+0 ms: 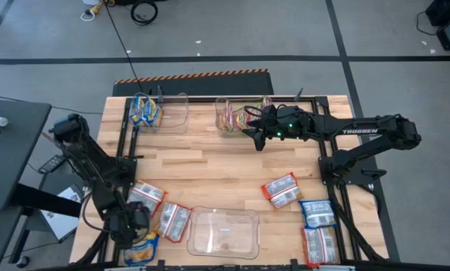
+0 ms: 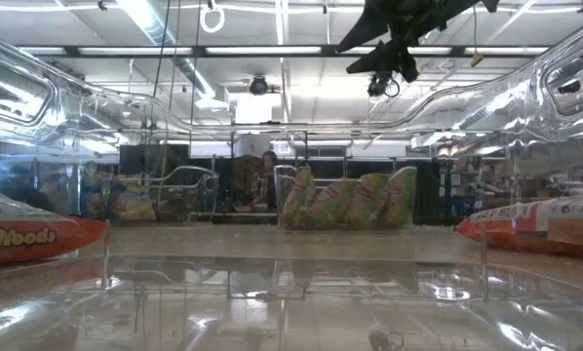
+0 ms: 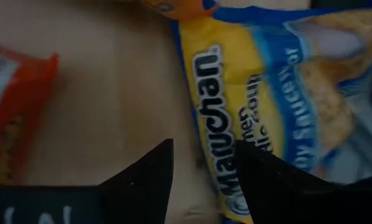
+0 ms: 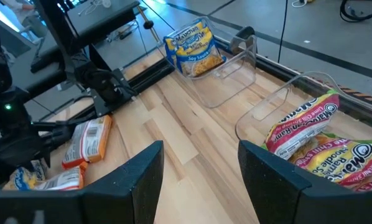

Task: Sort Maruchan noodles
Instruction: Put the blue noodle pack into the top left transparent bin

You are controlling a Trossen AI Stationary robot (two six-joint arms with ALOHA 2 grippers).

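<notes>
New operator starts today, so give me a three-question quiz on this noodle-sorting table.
1. True or false: the near clear bin holds packets.
2. Which colour packet lies under the left gripper? A) blue-yellow B) green C) silver
3. Fill in: the right gripper hovers beside the far bin holding ____-yellow packets.

Key: 1 false; 2 A, the blue-yellow packet; 3 pink.

High view looks down at a slant on the table point(image 1: 225, 162), catching all but its near edge. Low view sits at tabletop level, peering through a clear bin point(image 2: 291, 292) toward the room. Left wrist view is right up against a blue-yellow packet point(image 3: 260, 106). Right wrist view looks across the table; it shares 2 far bins with the high view.
</notes>
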